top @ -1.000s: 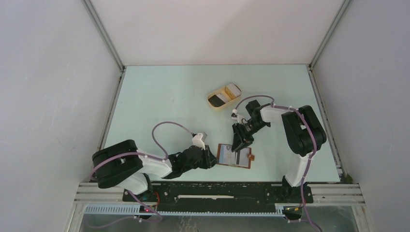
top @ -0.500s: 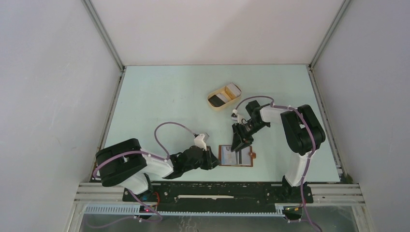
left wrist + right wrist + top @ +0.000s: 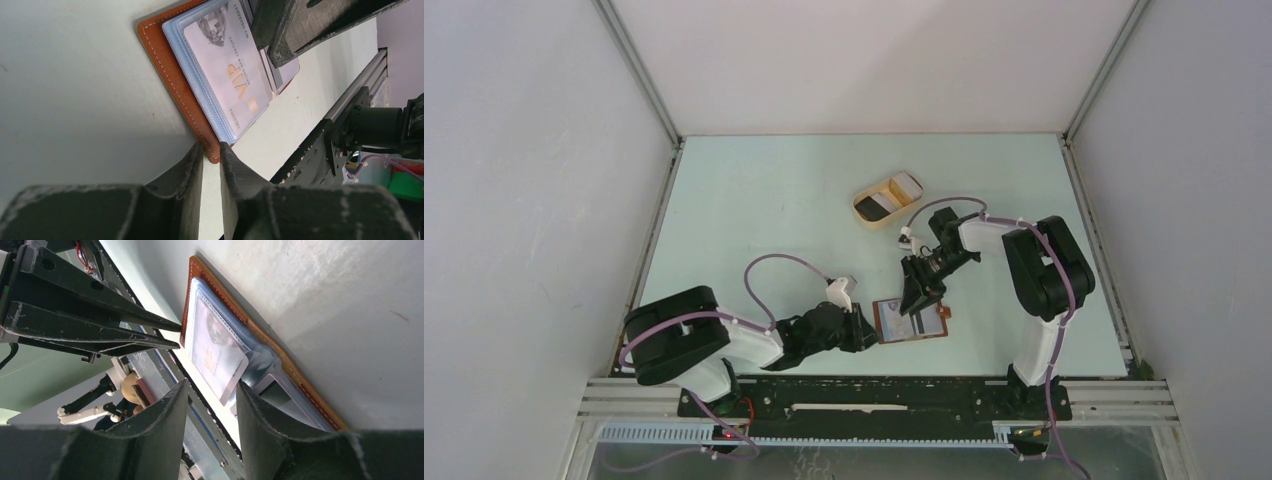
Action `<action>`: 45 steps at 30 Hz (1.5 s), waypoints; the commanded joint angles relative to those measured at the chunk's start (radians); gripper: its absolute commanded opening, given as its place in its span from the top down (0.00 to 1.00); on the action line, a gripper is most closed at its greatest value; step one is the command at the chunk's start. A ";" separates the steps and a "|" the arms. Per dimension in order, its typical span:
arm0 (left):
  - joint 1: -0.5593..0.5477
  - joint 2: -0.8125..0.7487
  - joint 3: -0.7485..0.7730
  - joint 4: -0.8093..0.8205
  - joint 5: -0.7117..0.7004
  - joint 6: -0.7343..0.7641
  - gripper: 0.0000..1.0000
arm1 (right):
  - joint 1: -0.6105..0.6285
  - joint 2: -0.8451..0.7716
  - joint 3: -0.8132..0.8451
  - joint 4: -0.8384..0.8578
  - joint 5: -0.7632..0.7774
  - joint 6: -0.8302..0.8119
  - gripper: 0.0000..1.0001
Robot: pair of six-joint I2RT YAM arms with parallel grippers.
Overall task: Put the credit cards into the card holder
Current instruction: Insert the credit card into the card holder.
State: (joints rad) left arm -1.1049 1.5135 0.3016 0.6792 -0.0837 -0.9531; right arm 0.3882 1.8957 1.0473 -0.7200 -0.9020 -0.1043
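Observation:
The reddish-brown card holder [image 3: 914,321] lies open on the table near the front edge, clear sleeves up. A pale card [image 3: 230,75] marked VIP sits partly inside a sleeve, one end sticking out. A grey card [image 3: 272,387] lies in the slot beside it. My left gripper [image 3: 211,147] is shut on the holder's near left corner [image 3: 212,152]. My right gripper [image 3: 210,387] hangs open just over the pale card's free corner [image 3: 231,385], which lies between its fingertips. In the top view the right gripper [image 3: 916,295] stands on the holder's far side.
A beige oval tray [image 3: 861,214] stands further back, holding a black card [image 3: 876,205] and a pale card [image 3: 905,184]. The metal rail [image 3: 874,385] of the arm bases runs close in front of the holder's near edge.
The card holder has turned a little anticlockwise, its right end swinging away from the rail. The left gripper shifted slightly right with it; the right gripper edged left over the card.

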 commanded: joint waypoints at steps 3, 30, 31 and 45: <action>-0.001 0.005 0.019 0.052 -0.020 -0.010 0.77 | 0.017 0.000 0.025 -0.041 -0.017 -0.025 0.51; 0.011 -0.348 -0.083 -0.047 -0.092 0.123 0.62 | 0.015 -0.093 0.057 -0.084 0.051 -0.121 0.51; 0.013 -0.377 -0.087 -0.047 -0.092 0.130 0.62 | 0.015 -0.116 0.056 -0.085 0.053 -0.133 0.51; 0.014 -0.814 -0.150 -0.086 -0.218 0.299 0.34 | 0.067 -0.625 -0.011 0.003 -0.012 -0.403 0.61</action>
State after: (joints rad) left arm -1.0966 0.7971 0.1768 0.6060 -0.2356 -0.7483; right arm 0.4225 1.4284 1.0645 -0.7811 -0.8764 -0.3763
